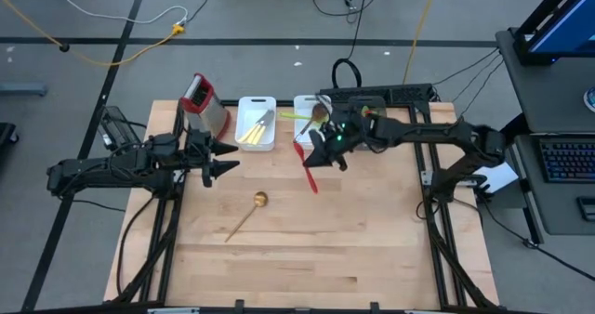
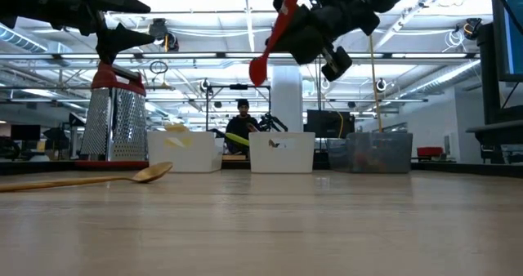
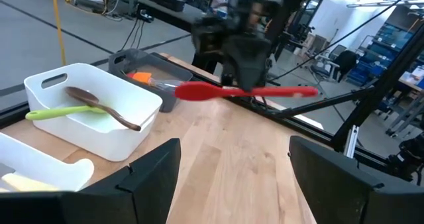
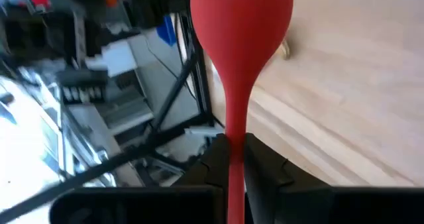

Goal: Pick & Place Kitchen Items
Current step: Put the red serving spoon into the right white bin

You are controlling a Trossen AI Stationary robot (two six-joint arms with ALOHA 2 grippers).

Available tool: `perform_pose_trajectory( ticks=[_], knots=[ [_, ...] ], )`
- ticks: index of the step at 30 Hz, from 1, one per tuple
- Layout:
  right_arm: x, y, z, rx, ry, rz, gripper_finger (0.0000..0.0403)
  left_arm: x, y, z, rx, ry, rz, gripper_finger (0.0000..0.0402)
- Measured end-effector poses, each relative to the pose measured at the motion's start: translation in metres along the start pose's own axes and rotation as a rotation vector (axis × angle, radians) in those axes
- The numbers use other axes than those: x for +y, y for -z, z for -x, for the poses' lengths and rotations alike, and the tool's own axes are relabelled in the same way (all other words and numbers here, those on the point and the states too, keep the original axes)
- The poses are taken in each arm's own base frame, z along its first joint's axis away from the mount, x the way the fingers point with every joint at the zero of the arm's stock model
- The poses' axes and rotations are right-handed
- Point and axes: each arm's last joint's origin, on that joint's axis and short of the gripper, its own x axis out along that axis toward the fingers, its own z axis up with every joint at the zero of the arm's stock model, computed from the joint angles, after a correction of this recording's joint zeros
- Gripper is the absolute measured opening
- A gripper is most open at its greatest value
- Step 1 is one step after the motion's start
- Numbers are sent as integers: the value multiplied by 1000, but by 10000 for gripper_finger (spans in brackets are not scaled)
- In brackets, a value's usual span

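Observation:
My right gripper (image 1: 321, 151) hovers above the table's far middle, shut on a red spoon (image 1: 307, 170). The spoon's bowl (image 4: 242, 18) juts out beyond the fingers in the right wrist view. In the low view the red spoon (image 2: 274, 31) is high above the table. My left gripper (image 1: 223, 161) waits open, left of centre, facing the right gripper. A wooden spoon (image 1: 246, 212) lies flat on the table between the arms. A white bin (image 3: 93, 111) holds a lime-green spoon (image 3: 63, 111) and a dark wooden spoon (image 3: 106, 108). My right gripper pinches the red spoon's handle (image 4: 234, 154) between its two fingers (image 4: 262, 171), about midway along the spoon. The bowl reaches out past the fingertips and the handle's free end (image 3: 308, 91) sticks out the other way. The spoon is lifted clear of the table.
A steel box grater with red handle (image 1: 204, 105) stands at the far left. Beside it sits a second white bin (image 1: 256, 124) with yellow utensils. A grey bin (image 3: 142, 68) holding an orange item lies at the far edge. Bare wood spreads across the near half.

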Motion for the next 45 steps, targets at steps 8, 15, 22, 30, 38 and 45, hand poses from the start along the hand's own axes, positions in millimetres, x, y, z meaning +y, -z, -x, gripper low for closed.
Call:
perform_pose_trajectory(
  ticks=[8, 15, 22, 30, 38, 45],
  knots=[
    [-2, -39, 30, -120, -39, -51, 16, 0, 0, 0, -1, -2, -3, 285],
    [-20, -83, 55, -295, -4, -140, 16, 0, 0, 0, -1, -2, -11, 285],
    [-40, -111, 49, -331, 22, -202, 17, 0, 0, 0, -1, -2, -11, 285],
    [-56, -132, 41, -350, 25, -233, 17, 0, 0, 0, -2, -2, 4, 285],
    [-58, -139, 45, -418, 13, -273, 51, 0, 0, 0, -2, -1, 4, 285],
    [-59, -139, 45, -420, 21, -288, 82, 0, 0, 0, -2, -1, 3, 285]
  ],
)
